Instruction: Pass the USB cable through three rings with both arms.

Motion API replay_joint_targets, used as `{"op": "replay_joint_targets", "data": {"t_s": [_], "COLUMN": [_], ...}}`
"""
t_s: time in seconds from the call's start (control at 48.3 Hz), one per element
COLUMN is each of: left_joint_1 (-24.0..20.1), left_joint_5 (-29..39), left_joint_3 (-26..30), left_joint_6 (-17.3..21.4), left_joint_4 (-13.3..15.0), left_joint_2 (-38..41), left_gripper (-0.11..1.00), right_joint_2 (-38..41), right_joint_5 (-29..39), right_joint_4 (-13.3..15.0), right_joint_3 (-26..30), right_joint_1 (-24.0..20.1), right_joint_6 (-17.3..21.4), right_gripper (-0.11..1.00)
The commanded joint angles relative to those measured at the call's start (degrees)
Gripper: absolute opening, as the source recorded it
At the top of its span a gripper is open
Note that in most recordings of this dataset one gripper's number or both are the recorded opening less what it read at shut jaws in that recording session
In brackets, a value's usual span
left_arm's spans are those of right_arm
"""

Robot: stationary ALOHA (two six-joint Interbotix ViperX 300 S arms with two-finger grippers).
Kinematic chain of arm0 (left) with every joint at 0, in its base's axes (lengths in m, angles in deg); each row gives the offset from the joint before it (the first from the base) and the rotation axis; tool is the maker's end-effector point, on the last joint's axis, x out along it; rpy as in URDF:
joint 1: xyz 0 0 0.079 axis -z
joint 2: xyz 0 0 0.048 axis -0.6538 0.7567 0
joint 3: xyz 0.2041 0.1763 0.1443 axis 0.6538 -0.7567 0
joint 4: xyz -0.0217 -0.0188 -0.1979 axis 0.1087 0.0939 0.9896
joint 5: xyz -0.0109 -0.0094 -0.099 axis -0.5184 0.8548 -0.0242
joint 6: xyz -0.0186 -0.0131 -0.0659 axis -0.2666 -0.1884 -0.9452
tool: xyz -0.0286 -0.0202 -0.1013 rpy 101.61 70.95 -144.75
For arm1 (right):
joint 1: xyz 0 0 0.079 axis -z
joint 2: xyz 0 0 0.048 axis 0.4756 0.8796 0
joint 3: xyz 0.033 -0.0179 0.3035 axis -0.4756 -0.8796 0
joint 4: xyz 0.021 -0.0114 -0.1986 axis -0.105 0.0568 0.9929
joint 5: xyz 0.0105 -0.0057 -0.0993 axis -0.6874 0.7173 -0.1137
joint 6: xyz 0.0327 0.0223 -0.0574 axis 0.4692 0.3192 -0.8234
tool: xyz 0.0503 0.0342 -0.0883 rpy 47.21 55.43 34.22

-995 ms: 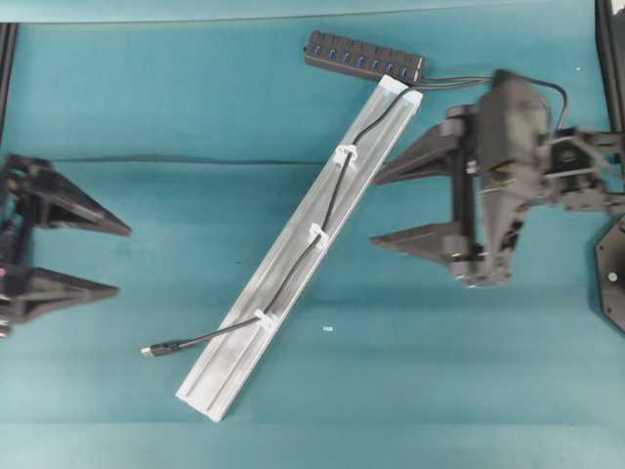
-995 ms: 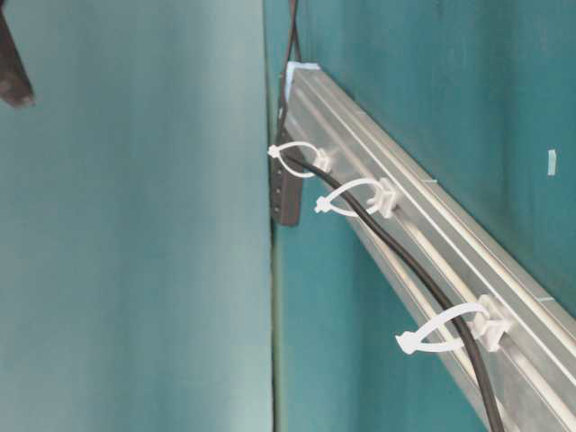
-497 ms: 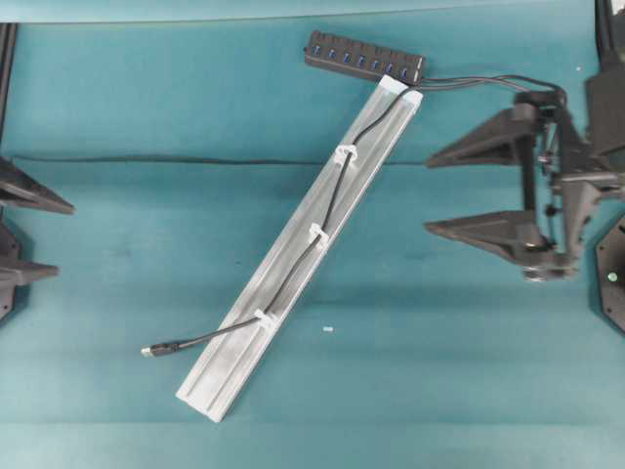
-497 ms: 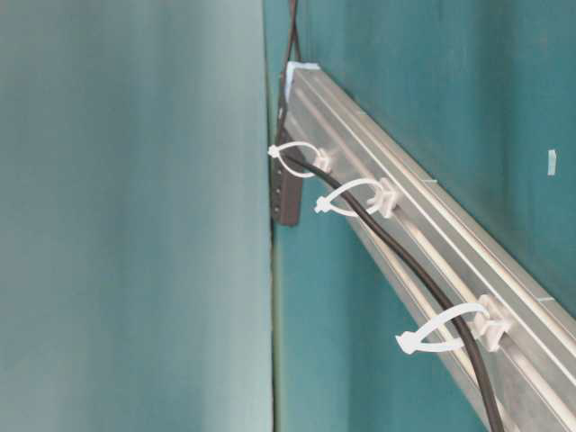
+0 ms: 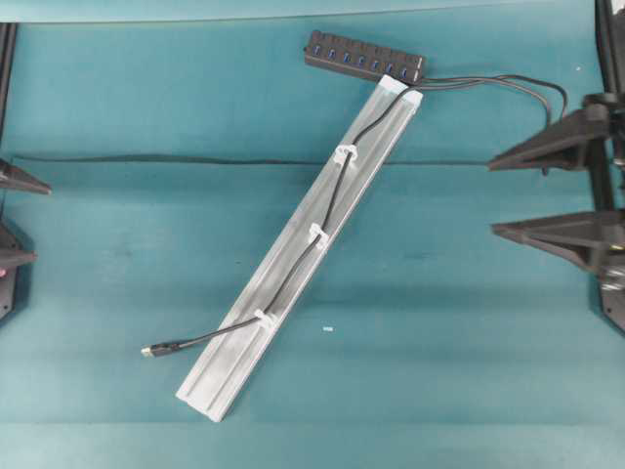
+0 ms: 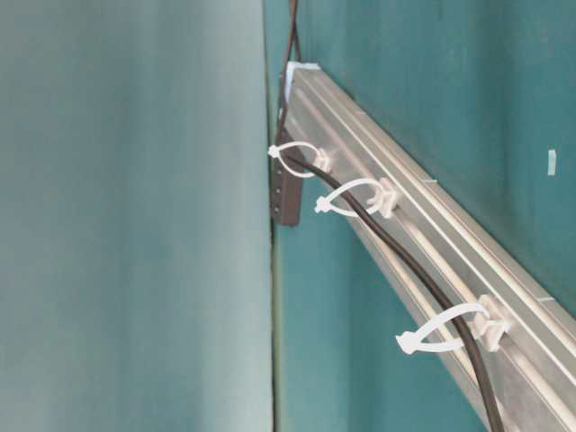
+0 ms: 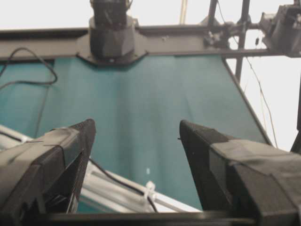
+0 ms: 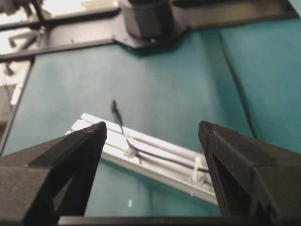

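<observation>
Both grippers, the left gripper and right gripper, have drawn back to the table's edges with jaws spread and empty (nothing held), leaving the USB cable threaded through all three rings on the aluminium rail, so the task looks complete.

- USB cable: black, with a dark plug at its tip.
- Hub: black, with a row of blue ports.
- Three rings: whitish, translucent.
- Rail: silver, ridged lengthwise.
- Table: plain teal.
- Left gripper and right gripper: matte black fingers.
</observation>
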State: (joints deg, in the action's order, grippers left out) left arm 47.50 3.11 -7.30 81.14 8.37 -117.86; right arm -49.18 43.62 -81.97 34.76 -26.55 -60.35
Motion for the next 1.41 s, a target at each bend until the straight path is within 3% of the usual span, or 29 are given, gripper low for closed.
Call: {"op": "replay_joint_targets", "data": {"t_s": [0.0, 0.414, 1.388], "left_joint_1": [-0.18, -0.18, -0.26], "left_joint_5": [-0.62, -1.85, -2.11], "left_joint_3": [1.41, 1.05, 0.18], "left_joint_6": [0.09, -0.97, -3.78], "left_joint_4": [-0.26, -0.26, -0.26], "left_joint_2": [0.35, 0.62, 2.72], "left_gripper": [0.81, 0.81, 0.8], "right_joint_2": [-1.32, -4.04, -6.68], "right_joint_5": [-0.09, -4.22, -6.42], "right_joint_4": [0.09, 0.18, 0.09], "right_joint_3": [-0.09, -1.76, -3.43], "right_joint_1": [-0.53, -1.58, -1.49], "right_joint_6": [-0.79, -1.14, -0.26], "right_gripper": [0.86, 0.86, 0.86]}}
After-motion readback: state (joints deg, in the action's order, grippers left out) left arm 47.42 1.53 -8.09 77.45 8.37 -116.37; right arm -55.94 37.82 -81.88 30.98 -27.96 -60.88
